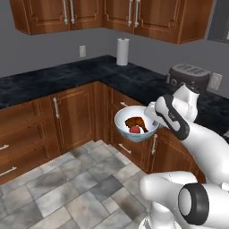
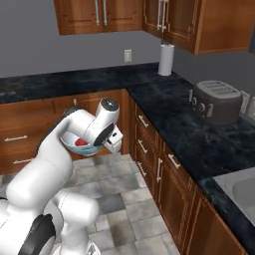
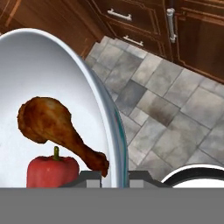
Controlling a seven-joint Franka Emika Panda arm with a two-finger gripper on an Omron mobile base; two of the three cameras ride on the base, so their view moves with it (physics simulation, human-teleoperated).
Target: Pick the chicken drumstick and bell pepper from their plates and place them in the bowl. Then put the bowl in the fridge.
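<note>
My gripper (image 1: 151, 120) is shut on the rim of the white bowl (image 1: 121, 118) with its pale blue outside, holding it in the air above the tiled floor, in front of the corner cabinets. Inside the bowl lie the dark brown chicken drumstick (image 1: 135, 121) and the red bell pepper (image 1: 134, 129). The hand view looks into the bowl (image 3: 43, 65): the drumstick (image 3: 52, 124) lies above the pepper (image 3: 52, 170), and the rim runs between the gripper (image 3: 114, 177) fingertips. From the right, the arm partly hides the bowl (image 2: 69, 143) and pepper (image 2: 80, 142) beside the gripper (image 2: 99, 145). The plates and fridge are out of view.
An L-shaped black counter (image 1: 53, 78) on wooden cabinets bears a paper towel roll (image 1: 122, 51) and a grey toaster (image 2: 216, 101). A sink (image 2: 244, 191) sits at the right. Wall cabinets hang above. Grey tiled floor (image 1: 67, 188) lies open under the bowl.
</note>
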